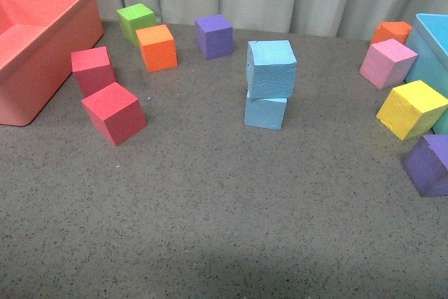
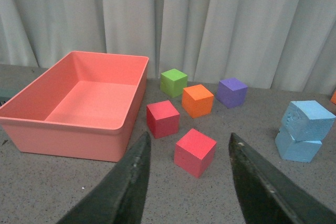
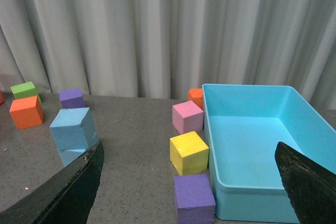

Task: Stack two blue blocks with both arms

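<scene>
Item: two light sky-blue foam cubes, stacked. The upper blue cube (image 1: 271, 68) is set on the lower blue cube (image 1: 265, 111), twisted slightly out of line, at the centre of the grey speckled tabletop (image 1: 210, 208). No gripper is in contact with the stack.

Surrounding, front view: a purple foam cube (image 1: 213, 36) at 11 o'clock of the stack; an orange foam cube (image 1: 157, 47) and a green foam cube (image 1: 136, 22) at 10 o'clock; two red foam cubes (image 1: 113, 113) at 9 o'clock, before a salmon-pink plastic bin (image 1: 42, 54). At 3 o'clock, a pink foam cube (image 1: 388, 63) and a yellow foam cube (image 1: 411, 108) are placed beside a teal plastic bin (image 3: 252, 145).

Tools: the left gripper (image 2: 186, 182) is seen with fingers spread and nothing between them; the right gripper (image 3: 194, 182) likewise.
</scene>
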Tool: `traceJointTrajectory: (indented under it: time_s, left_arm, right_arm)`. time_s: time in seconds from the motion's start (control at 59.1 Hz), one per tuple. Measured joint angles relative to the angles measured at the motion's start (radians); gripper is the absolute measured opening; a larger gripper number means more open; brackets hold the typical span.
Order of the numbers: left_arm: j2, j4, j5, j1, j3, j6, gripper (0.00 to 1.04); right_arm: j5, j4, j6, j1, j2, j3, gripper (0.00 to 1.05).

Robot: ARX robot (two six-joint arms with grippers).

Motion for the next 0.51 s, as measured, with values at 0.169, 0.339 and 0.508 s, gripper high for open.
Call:
traceJointTrajectory:
  time_s: [0.169,0.339,0.508]
  left_arm:
    - [0.0,0.0,0.0,0.0,0.0,0.0,0.85]
    - [0.0,0.0,0.0,0.0,0.0,0.003,0.98]
    - [0.0,0.0,0.0,0.0,0.0,0.003,0.98]
  right_arm:
    - [0.0,0.0,0.0,0.0,0.0,0.0,0.95]
    - [0.0,0.0,0.0,0.0,0.0,0.0,0.95]
    - [0.0,0.0,0.0,0.0,0.0,0.0,0.95]
